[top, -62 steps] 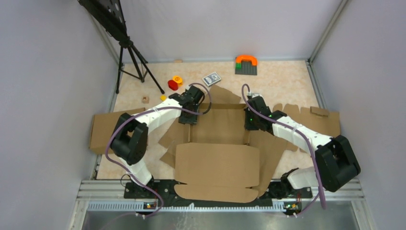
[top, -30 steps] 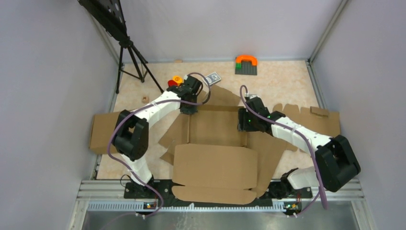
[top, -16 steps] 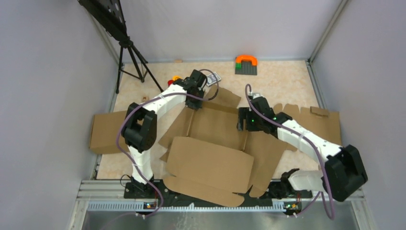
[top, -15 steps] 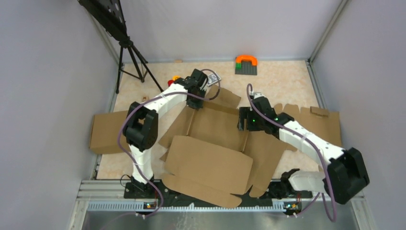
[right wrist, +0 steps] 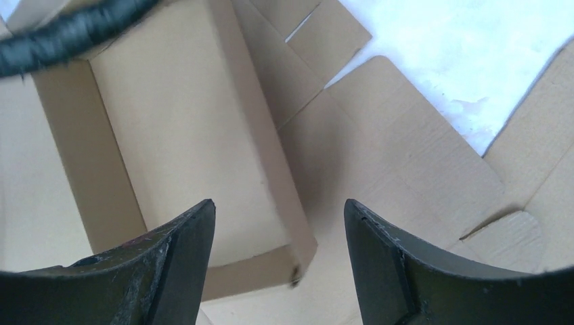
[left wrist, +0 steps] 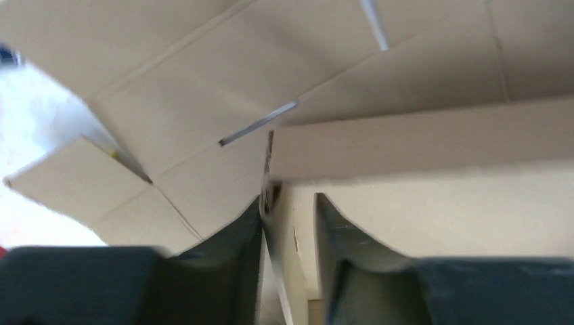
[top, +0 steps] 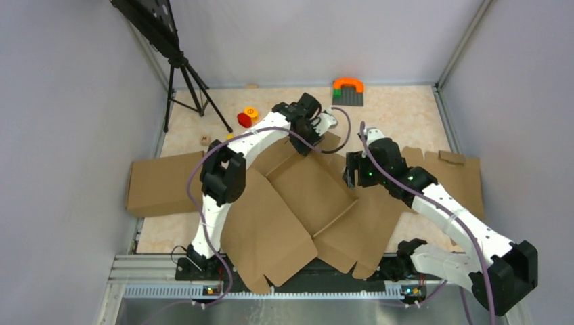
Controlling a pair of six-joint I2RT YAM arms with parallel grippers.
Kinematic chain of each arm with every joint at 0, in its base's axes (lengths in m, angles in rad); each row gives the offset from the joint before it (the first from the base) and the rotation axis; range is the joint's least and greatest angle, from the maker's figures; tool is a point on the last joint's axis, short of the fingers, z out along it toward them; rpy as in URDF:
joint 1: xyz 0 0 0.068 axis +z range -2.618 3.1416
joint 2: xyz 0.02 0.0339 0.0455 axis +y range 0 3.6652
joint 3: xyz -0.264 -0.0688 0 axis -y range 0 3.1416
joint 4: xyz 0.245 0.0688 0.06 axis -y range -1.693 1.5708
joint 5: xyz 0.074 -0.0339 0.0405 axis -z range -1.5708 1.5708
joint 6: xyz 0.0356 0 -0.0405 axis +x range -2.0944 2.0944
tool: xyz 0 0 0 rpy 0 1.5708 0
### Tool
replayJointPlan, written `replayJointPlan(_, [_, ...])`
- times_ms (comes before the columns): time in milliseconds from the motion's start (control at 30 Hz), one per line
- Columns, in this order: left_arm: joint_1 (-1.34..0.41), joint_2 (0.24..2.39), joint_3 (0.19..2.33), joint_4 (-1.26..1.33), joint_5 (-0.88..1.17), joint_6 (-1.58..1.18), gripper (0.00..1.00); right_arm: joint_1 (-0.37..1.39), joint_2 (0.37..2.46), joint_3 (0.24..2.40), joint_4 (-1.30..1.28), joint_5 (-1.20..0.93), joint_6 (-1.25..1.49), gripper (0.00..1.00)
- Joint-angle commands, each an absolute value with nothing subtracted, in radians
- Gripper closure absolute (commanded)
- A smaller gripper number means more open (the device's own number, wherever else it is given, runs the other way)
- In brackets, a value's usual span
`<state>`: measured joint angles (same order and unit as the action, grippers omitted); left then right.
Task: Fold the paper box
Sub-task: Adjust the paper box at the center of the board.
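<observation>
Close to me, the big brown cardboard paper box [top: 304, 186] lies half folded. My right gripper [right wrist: 279, 206] hangs over its right wall, fingers wide apart. Only the left wrist camera shows my left gripper [left wrist: 288, 200] a little apart around the far wall's edge.

Motion blur smeared the whole left wrist view. The left gripper [left wrist: 289, 206] showed only its dark fingers [left wrist: 233, 244], with their bases cut off by the lower edge. A thin wall of the paper box [left wrist: 406, 145] stood in the gap close against one finger, and whether they touched could not be told. From above, neither gripper's fingertips could be made out under its wrist. The right gripper [right wrist: 279, 206] was also cropped at the bottom, and a blurred cable [right wrist: 68, 34] crossed above and to its left. Beyond the left gripper, an orange arch sat on a dark grey baseplate.
</observation>
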<state>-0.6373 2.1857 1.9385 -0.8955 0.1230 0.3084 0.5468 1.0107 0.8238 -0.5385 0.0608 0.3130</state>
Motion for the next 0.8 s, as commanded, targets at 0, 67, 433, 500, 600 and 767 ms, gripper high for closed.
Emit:
replayJointPlan(0, [-0.656, 2.126, 1.979, -0.895, 0.218, 0.446, 0.56, 0.537, 1.043, 0.827, -0.481, 0.008, 0.291, 0.32])
replayJointPlan(67, [-0.657, 2.098, 1.975, -0.884, 0.219, 0.431, 0.43, 0.537, 1.054, 0.803, -0.443, -0.008, 0.308, 0.32])
replayJointPlan(433, [-0.655, 1.835, 1.832, -0.849, 0.028, 0.197, 0.27, 0.539, 1.109, 0.755, -0.293, -0.049, 0.318, 0.36])
replayJointPlan(500, [-0.654, 1.751, 1.766, -0.864, -0.094, 0.082, 0.28, 0.540, 1.160, 0.753, -0.234, -0.064, 0.303, 0.36])
replayJointPlan(600, [-0.645, 1.589, 1.584, -0.835, -0.180, -0.117, 0.27, 0.540, 1.269, 0.799, -0.203, -0.063, 0.296, 0.38])
replayJointPlan(767, [-0.582, 1.366, 1.306, -0.826, -0.151, -0.295, 0.28, 0.552, 1.422, 0.888, -0.204, -0.004, 0.269, 0.39])
